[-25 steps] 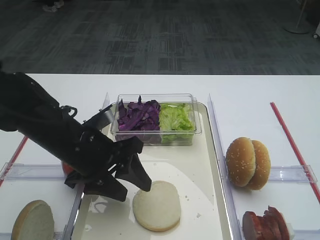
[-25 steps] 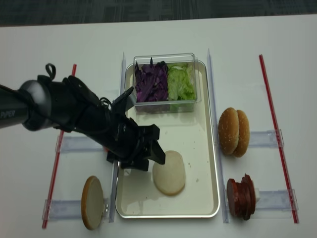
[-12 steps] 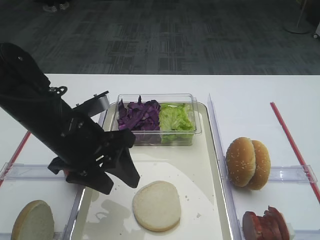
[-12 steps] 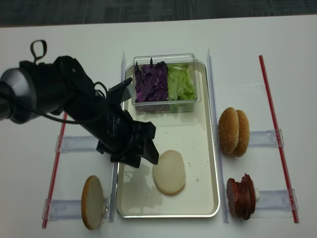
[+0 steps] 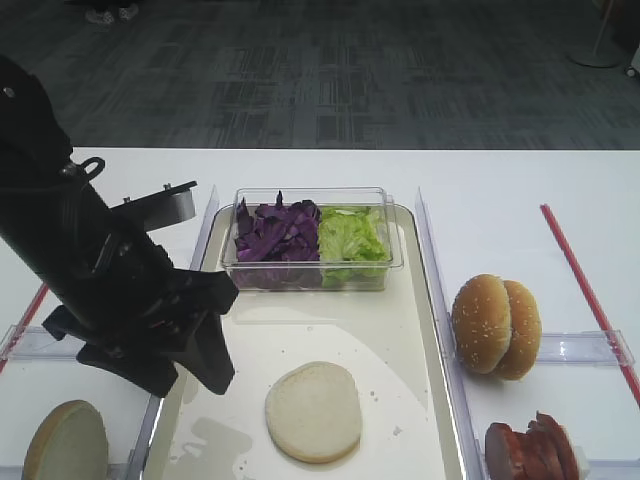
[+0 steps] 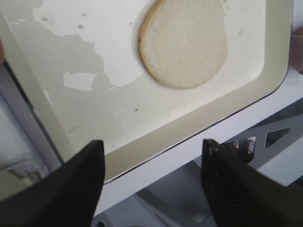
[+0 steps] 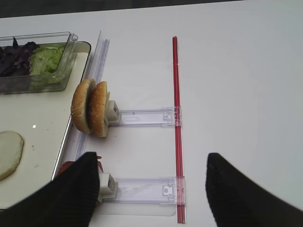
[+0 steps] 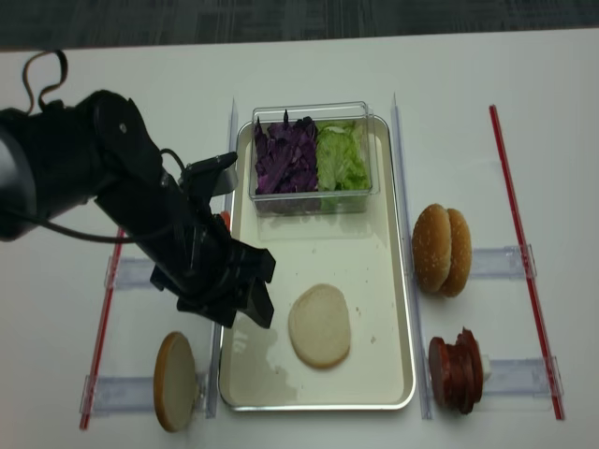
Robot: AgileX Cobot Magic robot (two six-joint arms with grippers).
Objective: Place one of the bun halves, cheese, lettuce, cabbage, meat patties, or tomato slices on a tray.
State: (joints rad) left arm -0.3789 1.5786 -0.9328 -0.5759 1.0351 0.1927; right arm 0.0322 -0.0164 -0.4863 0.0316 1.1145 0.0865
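Cream-white tray (image 8: 388,281): centre of the frame, on the white bench (image 8: 524,112).
Bun half (image 8: 319,325): flat in the tray's lower middle, untouched.
Left hand (image 8: 245,304): fingers apart, empty, over the tray's lower-left edge, beside the bun.
Right hand (image 7: 149,189): fingers apart, empty, above the bench.

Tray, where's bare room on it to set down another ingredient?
On the tray, the strip between the clear tub and the bun half is bare, also right of that bun. The far end is filled by the tub; the left gripper hangs over the left rim.
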